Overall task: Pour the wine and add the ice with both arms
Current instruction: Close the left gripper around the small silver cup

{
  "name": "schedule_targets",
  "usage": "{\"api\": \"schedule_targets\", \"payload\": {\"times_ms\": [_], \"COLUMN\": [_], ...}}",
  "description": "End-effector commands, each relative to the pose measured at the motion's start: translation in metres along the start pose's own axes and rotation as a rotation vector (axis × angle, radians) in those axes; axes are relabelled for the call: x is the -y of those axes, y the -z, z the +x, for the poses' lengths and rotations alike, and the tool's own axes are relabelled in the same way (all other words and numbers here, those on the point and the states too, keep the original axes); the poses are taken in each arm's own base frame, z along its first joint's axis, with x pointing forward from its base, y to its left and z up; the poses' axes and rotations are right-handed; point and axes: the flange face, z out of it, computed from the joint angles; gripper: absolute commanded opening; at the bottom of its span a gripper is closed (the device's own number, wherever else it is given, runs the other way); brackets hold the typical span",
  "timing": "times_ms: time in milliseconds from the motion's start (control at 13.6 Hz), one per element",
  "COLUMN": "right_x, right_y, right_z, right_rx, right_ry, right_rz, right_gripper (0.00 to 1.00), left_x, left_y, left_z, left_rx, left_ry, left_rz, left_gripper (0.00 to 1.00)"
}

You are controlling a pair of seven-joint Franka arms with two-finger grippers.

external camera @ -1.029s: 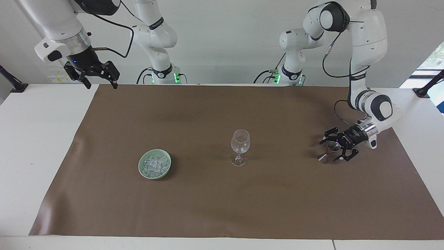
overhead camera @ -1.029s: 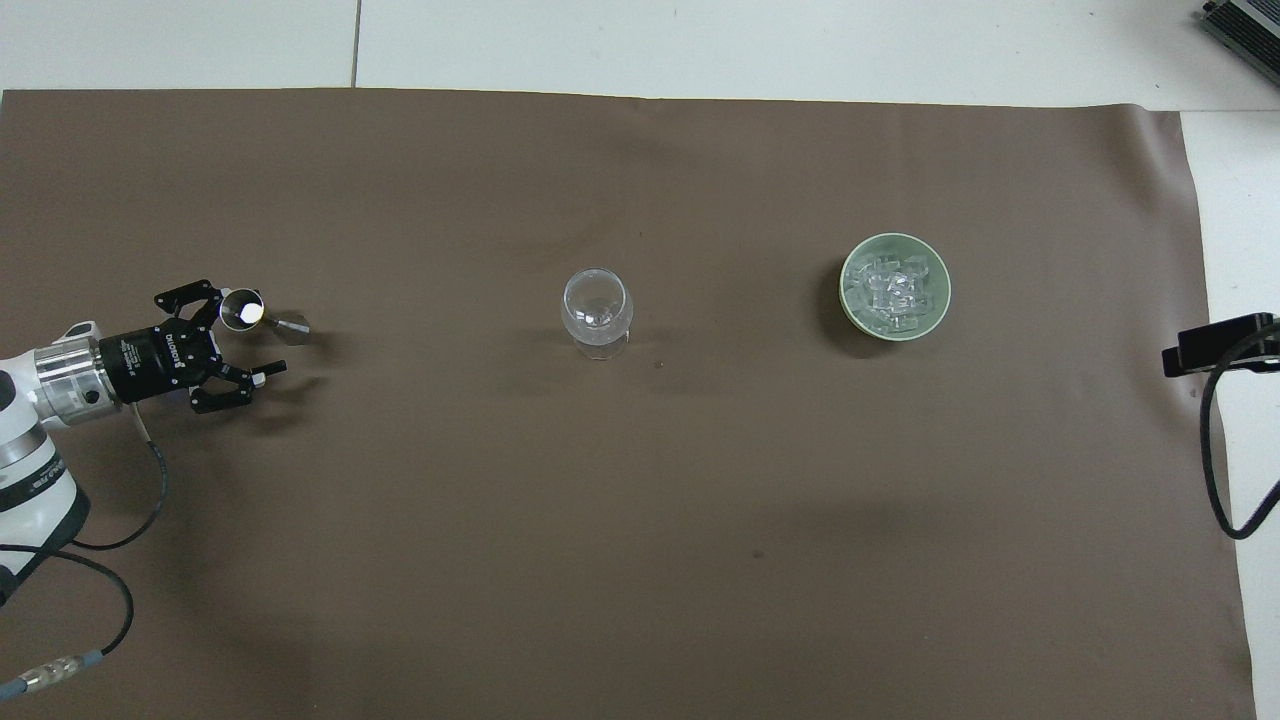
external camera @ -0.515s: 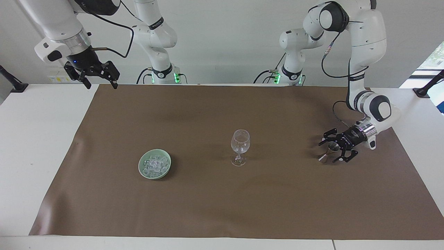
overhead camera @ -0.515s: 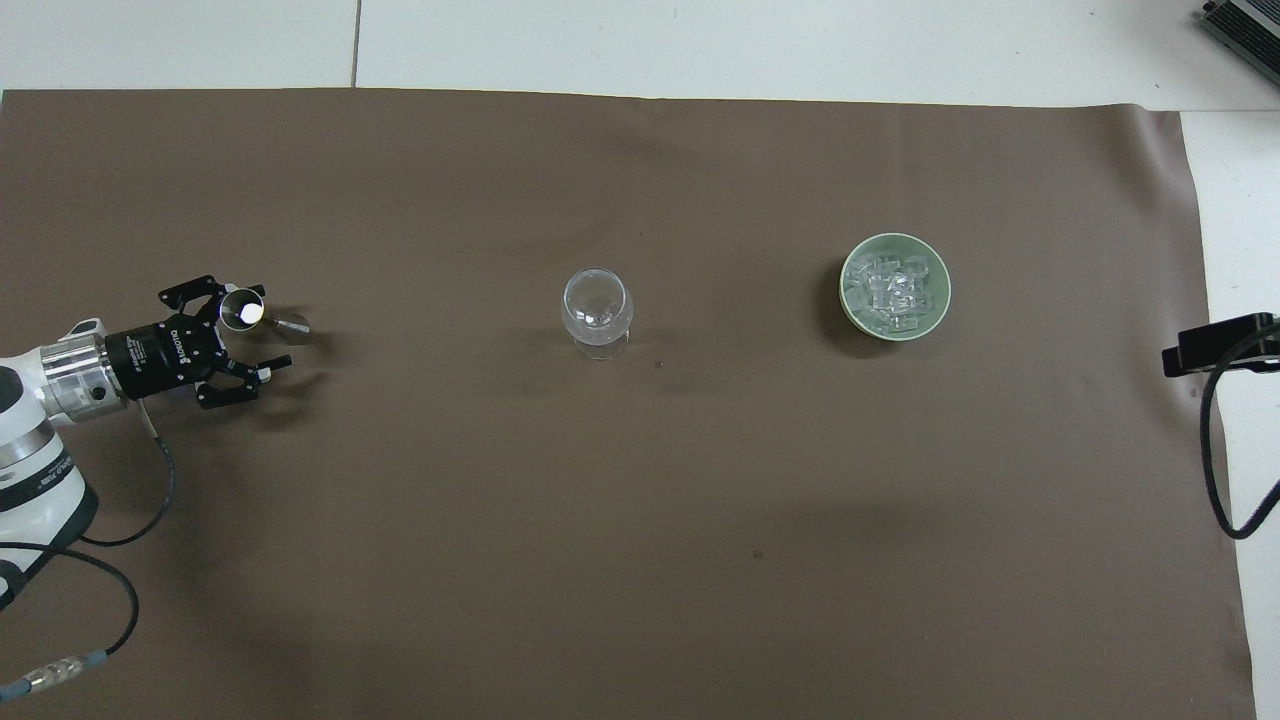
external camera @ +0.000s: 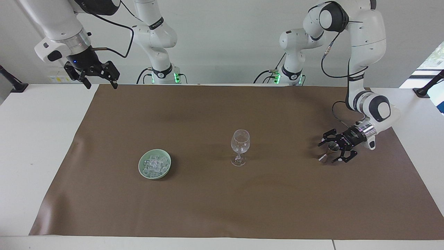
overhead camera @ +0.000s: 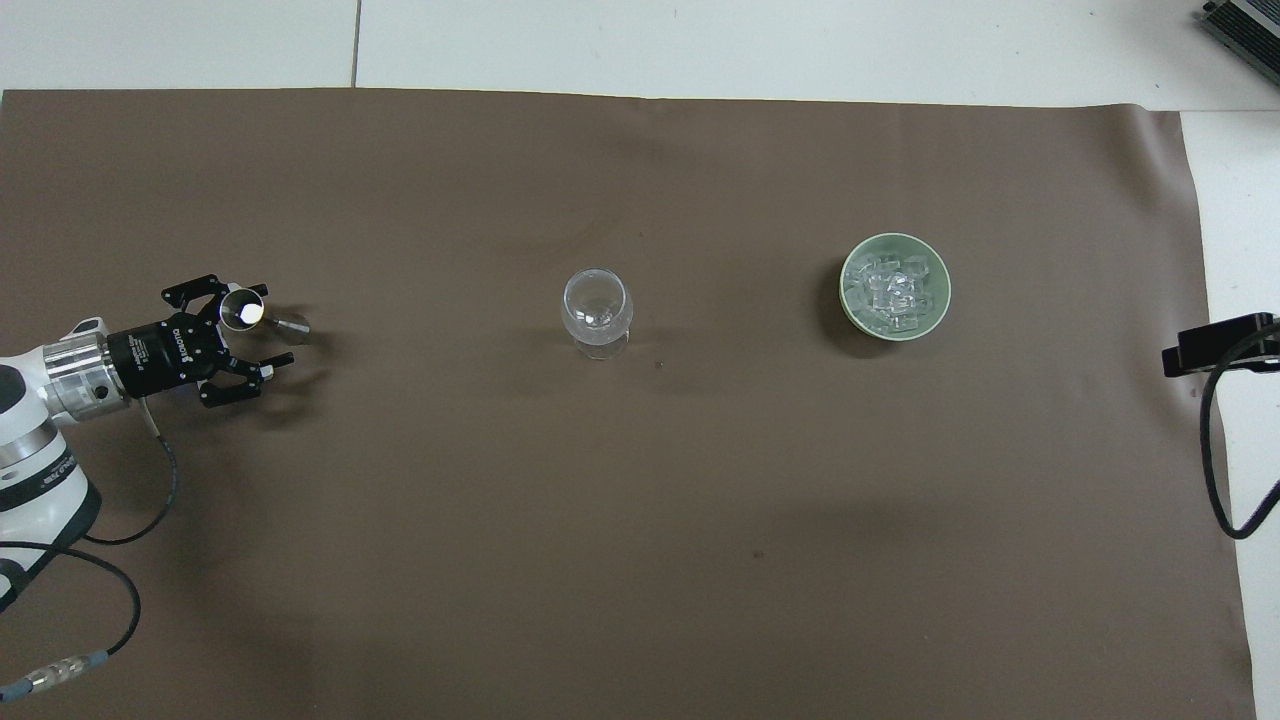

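Many ice (overhead camera: 893,290) cubes fill green dish (overhead camera: 858,312); wine glass (overhead camera: 597,308) empty.

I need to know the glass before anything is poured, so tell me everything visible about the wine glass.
The wine glass is clear and colourless, with a rounded bowl, a short stem and a round foot. It stands upright on the brown mat near the table's middle, apart from the green dish of ice. Its bowl looks empty. Nothing touches it but the mat.

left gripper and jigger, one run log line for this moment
left gripper: open around jigger | right gripper: open, waiting over table edge | wine glass: empty | ice: in dish
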Motion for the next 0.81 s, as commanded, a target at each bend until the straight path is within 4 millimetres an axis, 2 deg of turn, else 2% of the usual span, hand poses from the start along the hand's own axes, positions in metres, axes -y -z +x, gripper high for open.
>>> {"api": "schedule_targets", "payload": {"times_ms": [0, 147, 588, 735], "right_x": [0.0005, -0.0003, -0.0005, 0.0004], "right_y": [0.0013, 0.0013, 0.0013, 0.0013], "right_z": [0.0013, 0.0012, 0.0012, 0.0013], "right_rx": [-0.007, -0.007, -0.007, -0.007], "right_ry": [0.007, 0.005, 0.005, 0.006], "right_rz": [0.015, 0.015, 0.013, 0.013], "right_gripper": [1.0, 1.0, 1.0, 1.0], "left_x": [0.0047, 0.0048, 0.0045, 0.004], "left_y": [-0.002, -0.0028, -0.0029, -0.0028], "left_z": [-0.0007, -0.001, -0.0007, -0.0012], "left_rx": [-0.006, -0.005, -0.011, -0.01], "left_ry": [-0.004, -0.004, -0.003, -0.003], "left_rz": [-0.025, -0.024, -0.027, -0.028], "left_gripper": [0.77, 0.68, 0.64, 0.55]}}
